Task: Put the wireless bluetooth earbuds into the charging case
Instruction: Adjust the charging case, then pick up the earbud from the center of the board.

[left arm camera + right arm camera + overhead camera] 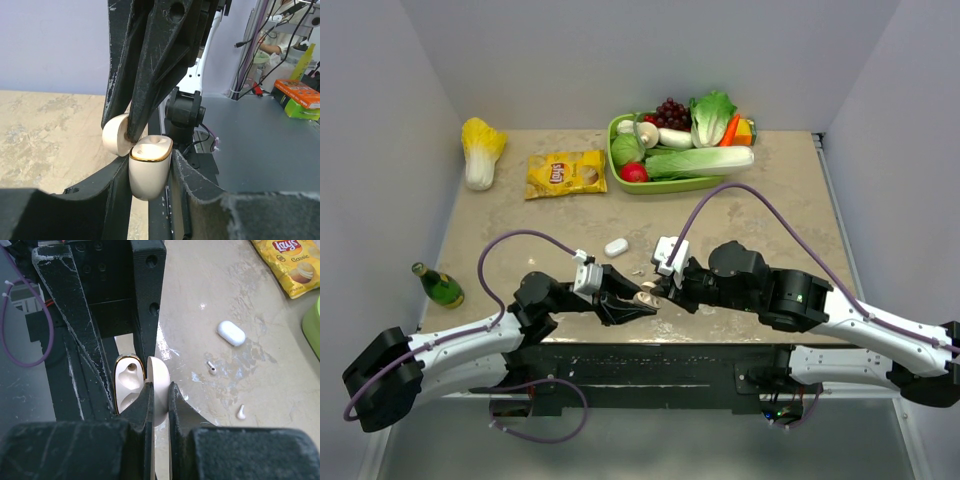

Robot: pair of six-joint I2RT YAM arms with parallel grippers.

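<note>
The charging case (148, 177) is cream-white with a gold rim and stands open above the table's near edge. My left gripper (150, 172) is shut on its base, one finger on each side. My right gripper (160, 390) is shut on the hinged lid (161, 371) and holds it away from the base (127, 382). Both moulded sockets in the base look empty. The two wireless bluetooth earbuds lie loose on the table beyond the case: one (212, 368) nearer and one (241, 412) further right. In the top view both grippers meet at the case (647, 297).
A closed white oval capsule (616, 246) lies just behind the grippers. Further back are a Lay's crisp bag (565, 173), a green tray (617, 160) of toy vegetables and a toy cabbage (481, 150). A green bottle (439, 286) lies at the left edge.
</note>
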